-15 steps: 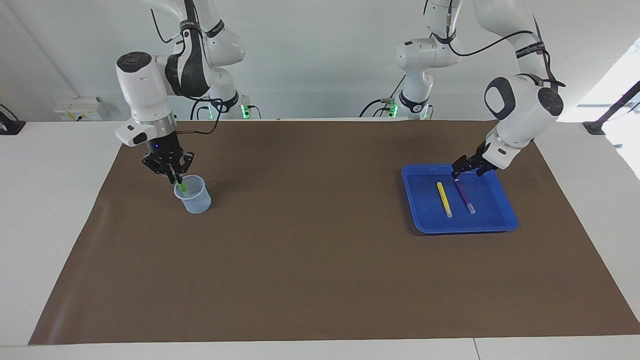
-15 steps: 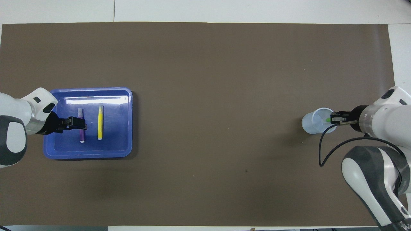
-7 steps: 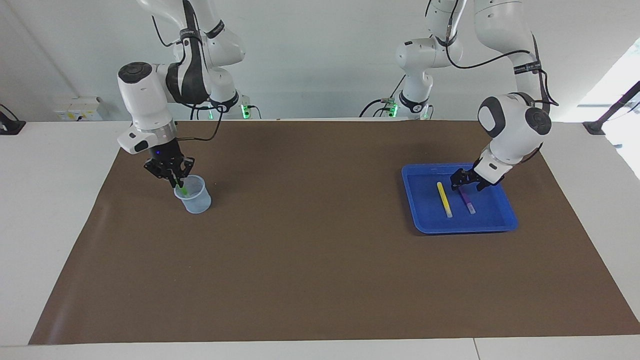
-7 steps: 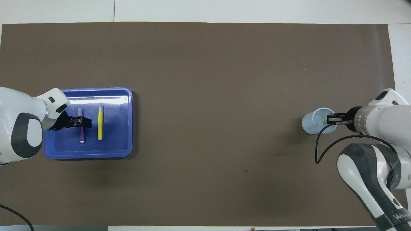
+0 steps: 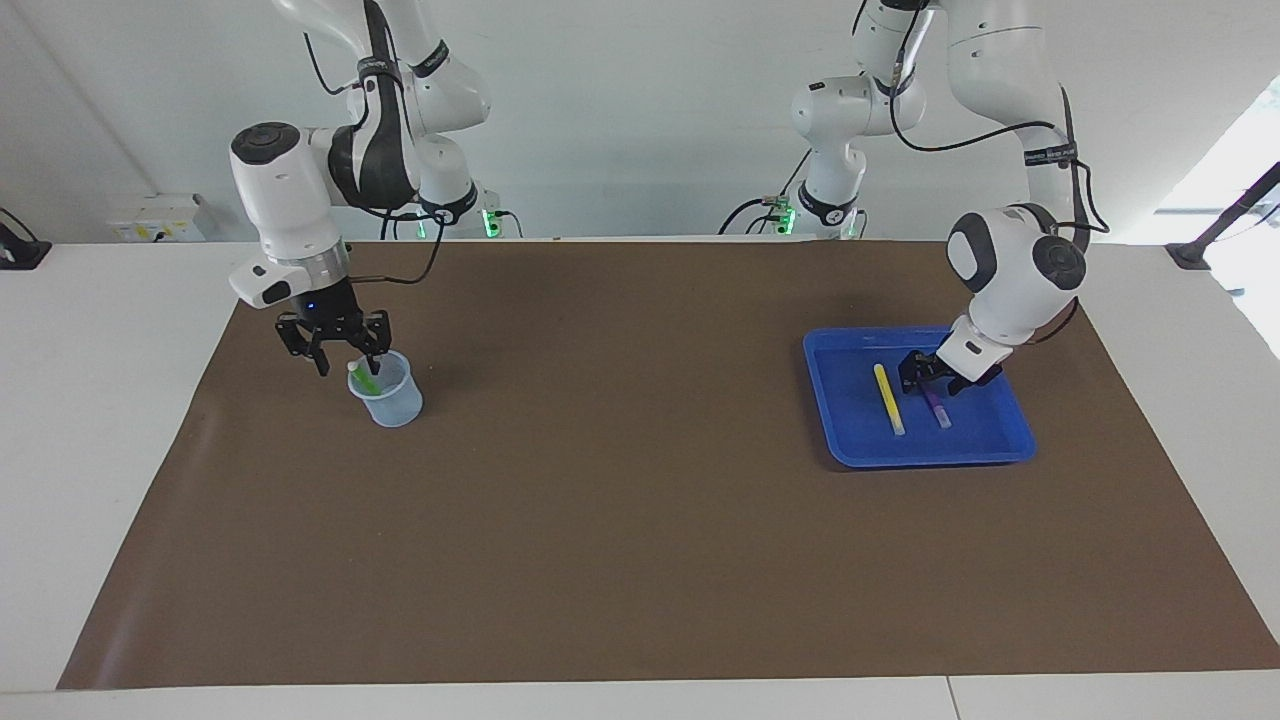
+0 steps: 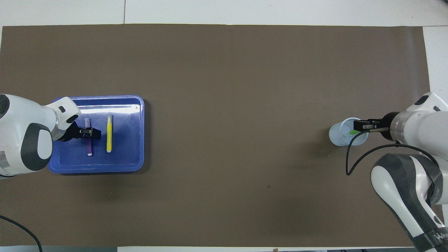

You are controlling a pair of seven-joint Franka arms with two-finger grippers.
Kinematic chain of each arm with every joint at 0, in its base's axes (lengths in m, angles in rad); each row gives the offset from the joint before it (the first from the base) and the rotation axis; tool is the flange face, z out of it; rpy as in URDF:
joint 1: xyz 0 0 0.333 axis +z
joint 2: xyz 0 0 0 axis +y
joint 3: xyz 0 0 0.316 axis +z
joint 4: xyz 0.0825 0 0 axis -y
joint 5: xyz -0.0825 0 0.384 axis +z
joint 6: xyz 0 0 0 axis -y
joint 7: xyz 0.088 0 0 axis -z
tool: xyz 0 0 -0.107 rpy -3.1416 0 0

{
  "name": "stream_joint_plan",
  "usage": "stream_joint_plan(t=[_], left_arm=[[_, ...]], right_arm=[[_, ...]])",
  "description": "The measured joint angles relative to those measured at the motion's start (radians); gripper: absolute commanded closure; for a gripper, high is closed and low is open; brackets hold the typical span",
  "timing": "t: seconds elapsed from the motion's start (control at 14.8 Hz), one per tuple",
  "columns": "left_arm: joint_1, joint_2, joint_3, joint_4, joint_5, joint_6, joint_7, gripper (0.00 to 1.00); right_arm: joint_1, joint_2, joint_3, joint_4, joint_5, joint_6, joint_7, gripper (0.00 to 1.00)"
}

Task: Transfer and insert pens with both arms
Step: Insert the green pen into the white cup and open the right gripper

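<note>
Since a second ago the right gripper [image 5: 346, 362] has spread its fingers and released the green pen [image 5: 366, 380], which now leans tilted in the clear cup [image 5: 385, 390], green end up. The left gripper [image 5: 929, 375] has descended into the blue tray [image 5: 850, 455] onto the purple pen [image 5: 937, 408]; it does not grip the pen yet. Purple and yellow pens [image 5: 888, 399] lie side by side in the tray, long axes pointing away from the robots.
</note>
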Motion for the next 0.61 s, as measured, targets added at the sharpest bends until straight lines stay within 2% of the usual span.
stream_joint_plan(t=[0.13, 0.34, 0.61], left_arm=[[0.000, 0.007, 0.000, -0.002, 0.000, 0.011, 0.001, 0.34], [0.000, 0.009, 0.000, -0.002, 0.000, 0.014, 0.002, 0.58], [0.001, 0.005, 0.005, -0.001, 0.011, 0.018, 0.002, 0.97]], right_arm=[[0.000, -0.004, 0.000, 0.068, 0.000, -0.091, 0.004, 0.00], [0.001, -0.011, 0.003, 0.196, 0.000, -0.254, 0.049, 0.00], [0.000, 0.009, 0.019, 0.396, 0.002, -0.462, 0.085, 0.00]])
